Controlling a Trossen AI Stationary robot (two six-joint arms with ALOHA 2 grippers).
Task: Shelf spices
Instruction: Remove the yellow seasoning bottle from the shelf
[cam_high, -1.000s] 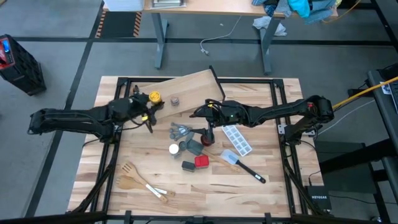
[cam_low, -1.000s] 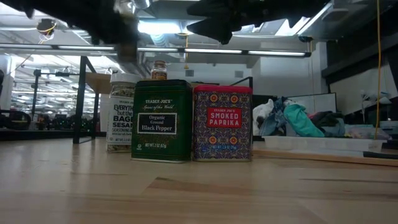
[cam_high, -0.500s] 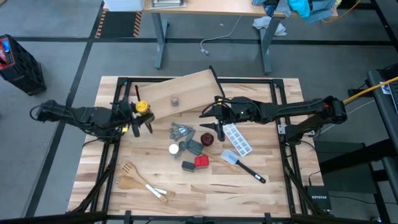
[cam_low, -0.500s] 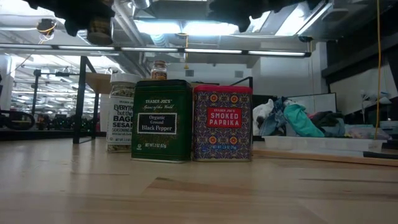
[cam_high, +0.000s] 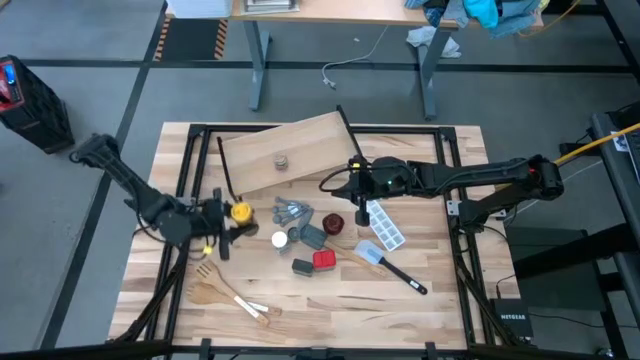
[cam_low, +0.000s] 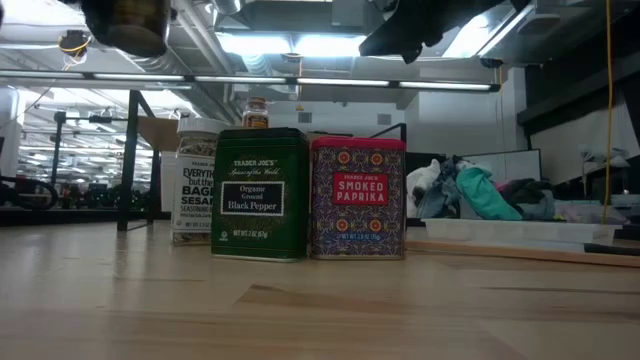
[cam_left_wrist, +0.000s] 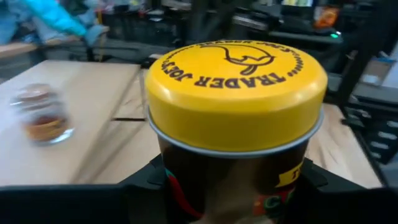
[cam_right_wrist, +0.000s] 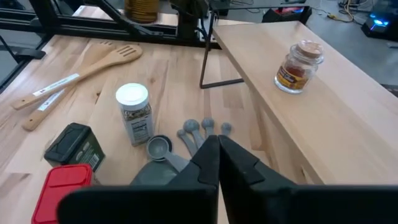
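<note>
A: What lay about on the worktop (cam_high: 400, 310)?
B: Grey measuring spoons (cam_high: 291, 210), a dark-red dish (cam_high: 333, 222) and wooden spatulas (cam_high: 215, 290) surrounded the white-capped jar (cam_high: 280, 239), dark tin (cam_high: 303, 266) and red tin (cam_high: 324, 260).
A: And the shelf (cam_high: 290, 150)?
B: It carried only the tiny jar (cam_high: 281, 160).
A: The claws?
B: The left claw (cam_high: 226, 214) gripped the yellow-capped jar (cam_high: 241, 211) above the worktop, clear of the shelf. The right claw (cam_right_wrist: 217, 152) hung over the spoons, fingers pressed together.
</note>
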